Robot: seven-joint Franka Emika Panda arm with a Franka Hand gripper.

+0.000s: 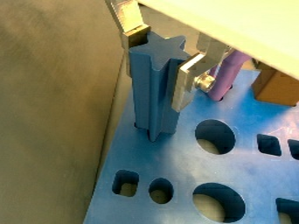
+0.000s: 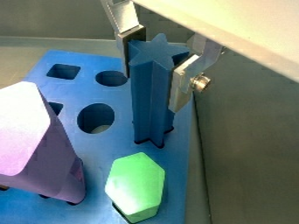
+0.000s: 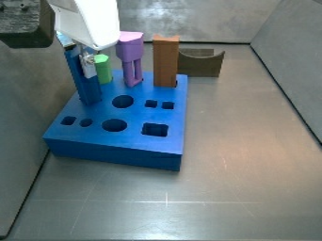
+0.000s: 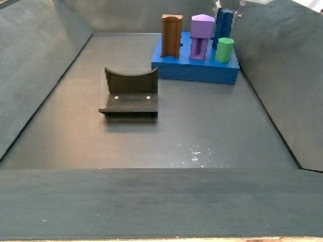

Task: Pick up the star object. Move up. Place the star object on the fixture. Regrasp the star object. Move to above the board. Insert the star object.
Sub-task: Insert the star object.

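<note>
Gripper (image 1: 162, 63) is above the blue board's (image 3: 120, 132) far left corner, jaws pinching the top of the star peg (image 1: 155, 92). The peg stands upright with its lower end in a board hole (image 2: 149, 138), beside the green peg (image 2: 138, 185) and purple peg (image 2: 38, 144). The fixture (image 4: 128, 94) sits well apart.

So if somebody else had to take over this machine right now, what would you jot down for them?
Claw: at the board's corner, its fingers on either side of the star object's top, clamping it.
Star object: upright, its lower end already in a hole of the board.
Fixture: empty, out on the floor away from the board.
Purple peg, green peg and orange-brown peg: standing in the board.
Done: pickup, regrasp, move to the board, and the insert at least begun.
Left: confirm the star is fully seated, open the claw, lift clear.
</note>
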